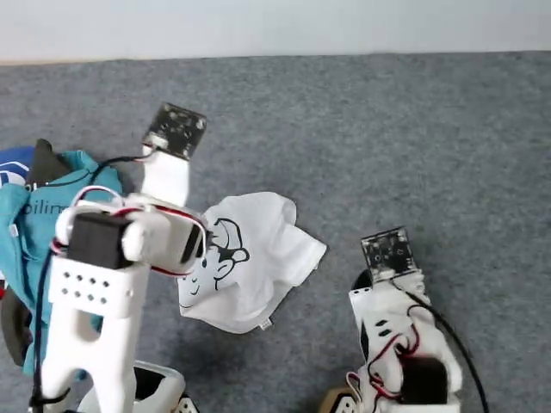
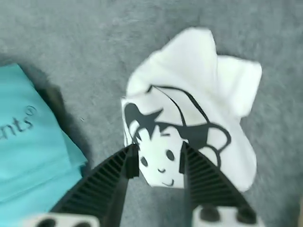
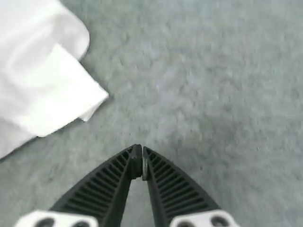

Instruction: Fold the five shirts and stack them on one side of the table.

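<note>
A crumpled white shirt with a black cartoon face print lies in the middle of the grey table. My left arm hangs over the shirt's left edge. In the left wrist view the left gripper is partly open, and the printed edge of the white shirt lies between its fingers. My right arm is at the near right. The right gripper is shut over bare table, a short way from a sleeve of the white shirt.
A pile of shirts sits at the table's left edge, with a teal shirt on top and blue and dark cloth behind it. The far and right parts of the table are bare grey felt.
</note>
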Controlling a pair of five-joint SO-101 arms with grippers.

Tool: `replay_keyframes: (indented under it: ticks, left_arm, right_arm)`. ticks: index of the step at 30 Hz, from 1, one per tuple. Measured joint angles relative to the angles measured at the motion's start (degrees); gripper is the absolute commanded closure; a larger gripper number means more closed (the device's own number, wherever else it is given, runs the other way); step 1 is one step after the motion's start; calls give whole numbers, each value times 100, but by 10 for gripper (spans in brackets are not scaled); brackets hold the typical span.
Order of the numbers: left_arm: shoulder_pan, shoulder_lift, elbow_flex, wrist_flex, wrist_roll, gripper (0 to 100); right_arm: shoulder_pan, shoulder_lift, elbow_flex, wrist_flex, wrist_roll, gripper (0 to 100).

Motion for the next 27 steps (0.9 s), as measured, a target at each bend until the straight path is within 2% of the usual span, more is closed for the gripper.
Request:
replay_keyframes:
  ticks: [4, 10, 14, 22, 27]
  left_arm:
    - [176, 0, 554, 0, -193, 851]
    - [343, 9, 721, -9, -413, 752]
    - [343, 18, 967, -9, -589, 739]
    - [343, 18, 1785, -202, -1609, 742]
    - [378, 18, 1785, -290, -1767, 769]
  right_arm:
    - [44, 1336, -1231, 466, 0, 984]
    - [35, 3965, -3077, 1284, 0, 984]
    - [62, 5099, -3789, 1644, 0, 983]
    - [44, 5495, -4070, 2013, 0, 983]
    - [44, 5495, -4070, 2136, 0, 983]
